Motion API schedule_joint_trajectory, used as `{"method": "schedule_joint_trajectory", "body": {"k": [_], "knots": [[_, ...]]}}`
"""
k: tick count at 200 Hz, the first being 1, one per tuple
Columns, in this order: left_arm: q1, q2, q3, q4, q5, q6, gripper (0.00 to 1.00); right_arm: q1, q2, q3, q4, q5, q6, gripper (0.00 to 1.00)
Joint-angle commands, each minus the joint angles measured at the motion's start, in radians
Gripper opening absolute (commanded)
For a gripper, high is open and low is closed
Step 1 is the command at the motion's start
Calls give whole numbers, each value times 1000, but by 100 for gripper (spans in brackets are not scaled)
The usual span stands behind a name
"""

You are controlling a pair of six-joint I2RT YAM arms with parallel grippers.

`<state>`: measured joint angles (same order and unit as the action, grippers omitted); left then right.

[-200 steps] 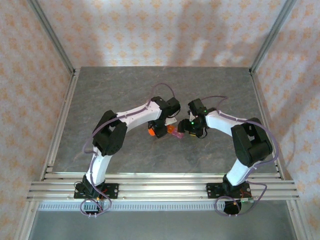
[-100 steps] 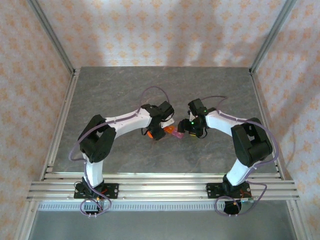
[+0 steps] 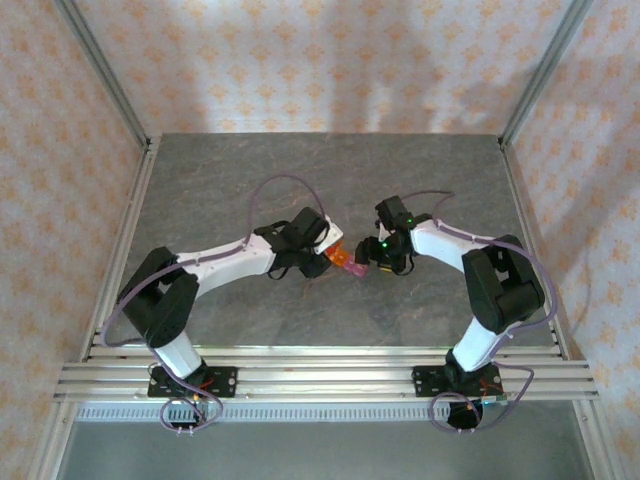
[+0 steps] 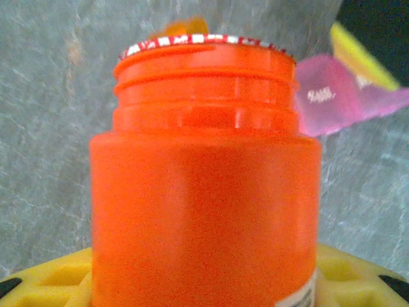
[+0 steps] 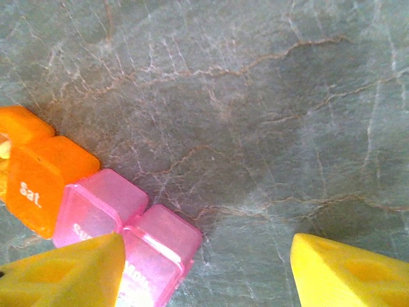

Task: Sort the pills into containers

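Note:
An uncapped orange pill bottle (image 4: pixel 204 192) takes up most of the left wrist view, and my left gripper (image 4: pixel 204 284) is shut on its body, yellow fingers (image 4: pixel 45 278) at both sides. From above, the bottle (image 3: pixel 322 264) lies tipped with its mouth toward the containers (image 3: pixel 350 268). The containers are a strip of orange cells (image 5: pixel 45 179) and pink cells (image 5: pixel 102 204) lying on the table. My right gripper (image 5: pixel 208 272) hovers open over the pink end, its left fingertip (image 5: pixel 64 275) over a pink cell. A small orange-yellow shape (image 4: pixel 185 27) shows beyond the bottle's mouth; I cannot make out any pills clearly.
The grey marbled tabletop (image 3: pixel 250 180) is bare behind and around the two grippers. Metal frame rails (image 3: pixel 120 240) run along the left, right and near edges. Both arms meet near the table's middle, with little room between them.
The left arm's elbow has swung down and to the left, stretching the arm out low, while the bottle in its gripper rose a little. The right arm has stayed put.

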<state>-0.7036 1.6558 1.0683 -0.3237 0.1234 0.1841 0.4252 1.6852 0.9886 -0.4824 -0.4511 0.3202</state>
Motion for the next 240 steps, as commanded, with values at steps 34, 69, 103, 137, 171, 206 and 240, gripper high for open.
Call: {"method": "schedule_joint_trajectory", "body": {"k": [34, 69, 103, 137, 171, 206, 240], "knots": [[30, -159, -118, 319, 48, -56, 0, 5, -125, 107, -170, 106, 29, 69], [30, -232, -163, 421, 30, -59, 0, 6, -170, 164, -243, 156, 35, 70], [30, -286, -197, 495, 26, -46, 0, 4, -207, 217, -276, 171, 61, 70], [30, -323, -224, 569, 89, -9, 0, 1, -284, 240, -265, 137, 90, 70], [53, -339, -206, 632, 173, -14, 0, -46, -371, 242, -214, 59, 97, 73], [141, -284, -165, 748, 368, -96, 0, -75, -431, 254, -121, -94, 34, 77], [203, -200, -105, 863, 533, -194, 0, -79, -425, 298, -41, -246, -35, 81]]}}
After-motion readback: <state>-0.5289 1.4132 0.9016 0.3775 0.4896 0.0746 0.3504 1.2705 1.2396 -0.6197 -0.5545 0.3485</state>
